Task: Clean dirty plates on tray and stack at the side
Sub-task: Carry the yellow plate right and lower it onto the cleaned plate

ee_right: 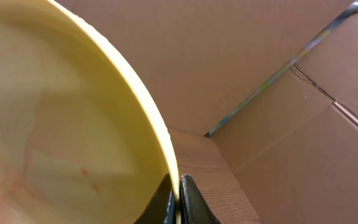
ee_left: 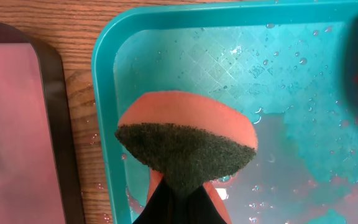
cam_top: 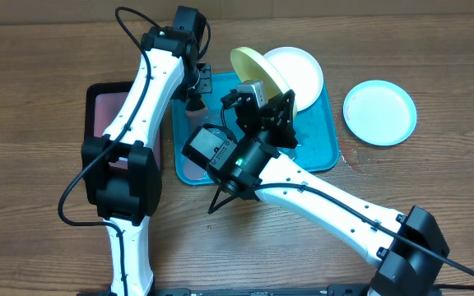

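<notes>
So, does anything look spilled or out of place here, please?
Yes: the teal tray holds a pinkish puddle and droplets, with wet spots on the table beside its rim. The yellow-green plate in the right gripper shows faint red smears.

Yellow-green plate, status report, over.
Right gripper shut on yellow-green plate rim, plate tilted, faint smears showing. Left gripper shut on sponge over wet tray. White plate beside; nothing blocking.

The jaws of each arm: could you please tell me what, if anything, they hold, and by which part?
The left jaws pinch the orange sponge by the middle of its dark side; the right jaws clamp the yellow-green plate by its rim.
</notes>
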### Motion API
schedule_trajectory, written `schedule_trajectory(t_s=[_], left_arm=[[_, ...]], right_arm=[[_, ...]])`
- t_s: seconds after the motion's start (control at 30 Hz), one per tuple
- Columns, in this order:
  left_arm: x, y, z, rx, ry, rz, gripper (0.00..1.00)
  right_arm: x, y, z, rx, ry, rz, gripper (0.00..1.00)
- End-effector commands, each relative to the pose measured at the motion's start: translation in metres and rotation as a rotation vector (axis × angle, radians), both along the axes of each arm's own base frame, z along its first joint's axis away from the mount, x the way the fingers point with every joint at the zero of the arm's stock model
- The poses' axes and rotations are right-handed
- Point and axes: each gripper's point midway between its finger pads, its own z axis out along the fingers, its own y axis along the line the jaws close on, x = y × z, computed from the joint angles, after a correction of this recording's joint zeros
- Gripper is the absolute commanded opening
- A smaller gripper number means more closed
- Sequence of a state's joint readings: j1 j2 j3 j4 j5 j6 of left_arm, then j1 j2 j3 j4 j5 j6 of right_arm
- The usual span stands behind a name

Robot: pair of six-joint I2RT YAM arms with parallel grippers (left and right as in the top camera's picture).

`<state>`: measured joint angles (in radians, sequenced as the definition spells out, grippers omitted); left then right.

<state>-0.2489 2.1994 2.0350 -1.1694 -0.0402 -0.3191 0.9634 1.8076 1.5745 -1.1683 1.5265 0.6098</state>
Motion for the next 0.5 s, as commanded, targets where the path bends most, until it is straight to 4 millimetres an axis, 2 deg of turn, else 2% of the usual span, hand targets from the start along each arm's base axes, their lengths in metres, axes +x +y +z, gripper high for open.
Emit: schedule_trajectory(t_s=[0.0, 0.13, 0.27, 0.37, 0.47], left_arm=[[-0.001, -0.003, 0.003, -0.009, -0.007, -0.010, 0.04], [-0.001, -0.003, 0.003, -0.009, -0.007, -0.010, 0.04], [-0.001, -0.003, 0.003, -0.009, -0.007, -0.010, 0.04], [-0.001, -0.003, 0.003, -0.009, -0.007, -0.010, 0.04], [-0.001, -0.003, 0.003, -0.009, -0.007, -0.010, 0.04]], right_arm=[[-0.002, 0.000, 0.013, 0.009, -0.060, -0.006, 0.04], [-0.002, 0.000, 0.011, 0.015, -0.051, -0.004, 0.04], [0.001, 0.000, -0.003, 0.087, -0.001, 0.003, 0.04], [0.003, -0.005, -0.024, 0.198, 0.072, -0.011, 0.04], [0.006, -0.017, -0.059, 0.354, 0.217, -0.063, 0.04]])
